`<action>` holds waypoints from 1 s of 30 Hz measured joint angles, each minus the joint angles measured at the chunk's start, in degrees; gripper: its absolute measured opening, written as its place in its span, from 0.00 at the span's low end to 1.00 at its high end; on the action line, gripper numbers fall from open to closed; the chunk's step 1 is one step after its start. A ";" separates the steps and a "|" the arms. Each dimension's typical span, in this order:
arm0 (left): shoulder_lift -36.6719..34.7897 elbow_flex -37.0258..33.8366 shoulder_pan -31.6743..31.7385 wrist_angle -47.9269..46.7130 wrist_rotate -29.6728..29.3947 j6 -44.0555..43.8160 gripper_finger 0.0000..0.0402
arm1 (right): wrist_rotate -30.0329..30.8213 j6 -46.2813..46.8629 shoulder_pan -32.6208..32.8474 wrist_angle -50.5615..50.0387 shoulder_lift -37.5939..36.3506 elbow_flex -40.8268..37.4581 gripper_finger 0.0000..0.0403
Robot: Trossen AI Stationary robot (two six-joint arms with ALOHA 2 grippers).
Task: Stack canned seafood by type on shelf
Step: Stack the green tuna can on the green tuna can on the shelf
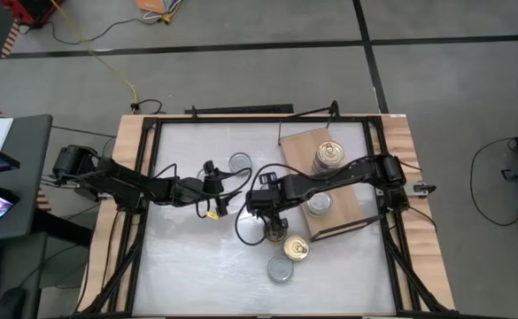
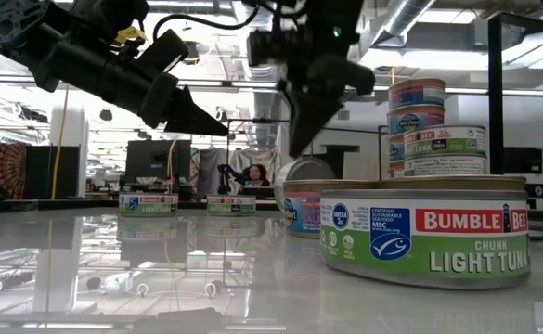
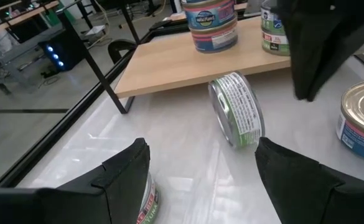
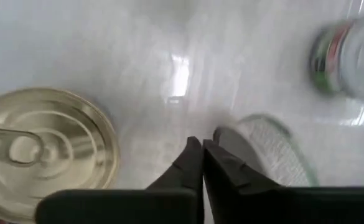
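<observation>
Tuna tins on the bench, one tipped on its edge beneath our right gripper.

Our right gripper (image 1: 276, 221) hangs over the tipped tin (image 3: 236, 110), its jaws closed on nothing; that green-labelled tin stands on its rim just in front of the shelf (image 1: 351, 199); a gold-lidded tin (image 1: 296, 249) and a silver-lidded tin (image 1: 281, 269) lie near it on the white bench (image 1: 188, 257); two stacks of tins (image 1: 328, 158) sit on the wooden shelf; our left gripper (image 1: 212, 190) waits mid-bench with jaws open, near another silver tin (image 1: 239, 162).
</observation>
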 joint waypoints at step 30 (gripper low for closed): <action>0.01 -0.01 0.04 0.34 -0.58 3.26 0.69 | -7.01 -9.46 -10.87 0.59 0.57 0.55 0.76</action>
